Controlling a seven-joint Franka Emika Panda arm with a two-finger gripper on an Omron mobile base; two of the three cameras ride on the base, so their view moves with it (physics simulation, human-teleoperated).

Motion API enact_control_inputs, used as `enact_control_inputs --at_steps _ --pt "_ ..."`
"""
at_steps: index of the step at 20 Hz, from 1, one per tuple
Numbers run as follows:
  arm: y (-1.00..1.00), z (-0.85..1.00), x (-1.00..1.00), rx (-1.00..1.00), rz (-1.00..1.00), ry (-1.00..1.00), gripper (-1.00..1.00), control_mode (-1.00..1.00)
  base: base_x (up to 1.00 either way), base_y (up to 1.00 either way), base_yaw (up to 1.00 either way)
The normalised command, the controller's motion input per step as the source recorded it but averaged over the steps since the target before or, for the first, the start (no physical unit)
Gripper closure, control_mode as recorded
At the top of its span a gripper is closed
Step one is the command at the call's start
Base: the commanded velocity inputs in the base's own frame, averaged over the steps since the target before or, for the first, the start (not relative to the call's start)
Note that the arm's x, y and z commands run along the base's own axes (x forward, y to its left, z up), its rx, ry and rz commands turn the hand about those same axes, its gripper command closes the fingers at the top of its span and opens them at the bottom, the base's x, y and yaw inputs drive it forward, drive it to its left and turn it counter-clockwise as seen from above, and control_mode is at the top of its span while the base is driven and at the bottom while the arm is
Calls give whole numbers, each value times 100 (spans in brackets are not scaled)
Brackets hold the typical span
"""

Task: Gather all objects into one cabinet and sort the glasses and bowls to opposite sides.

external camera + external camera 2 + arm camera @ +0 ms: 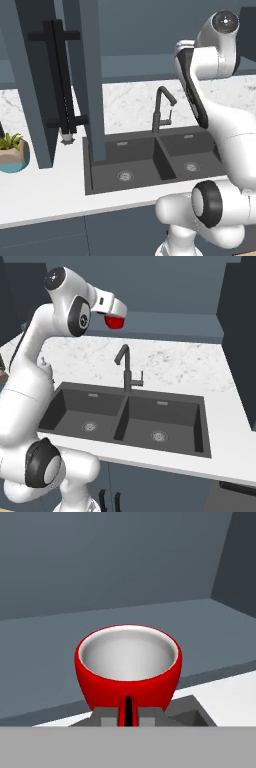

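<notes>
A: Holding what up there?

B: Holding the small red cup (128, 664), pinched tight at its handle by the gripper (128, 712). Hanging high over the sink (125, 418), near the tap (127, 368), in front of the open cabinet shelf (100, 627).

A: Could go wrong how?

B: Could slip. Only a thin pinch on the handle of the cup, so a quick swing or a bump might shake it loose. Would then drop straight down into the dark sink, maybe onto the tap. Could also hit the shelf's front edge if pushed in too low, or the open cabinet door (92, 75) if swung too far left. Best to go slow and lift a bit first, probably.

A: And the place around?

B: White speckled counter (200, 371), flat and bare by the sink. Two deep black bowls in the sink. Blue-grey walls and cabinets above. A small plant pot (12, 152) off to the left on the counter. Shelf looks flat, wide, with room for the cup.
</notes>
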Motion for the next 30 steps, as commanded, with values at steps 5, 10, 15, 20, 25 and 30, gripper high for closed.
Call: enact_control_inputs --at_steps 5,10,15,20,25,30 --pt "55 16 -100 -8 11 0 100 -100 0 0 0" --pt "24 2 -100 -2 22 0 100 -100 0 0 0" --pt "16 0 -92 0 22 1 100 -100 0 0 0" --pt "20 1 -60 0 5 5 100 -100 0 0 0" --pt "3 0 -64 1 -4 3 100 -100 0 0 0" --pt "0 0 -29 2 -13 5 100 -100 0 0 0"
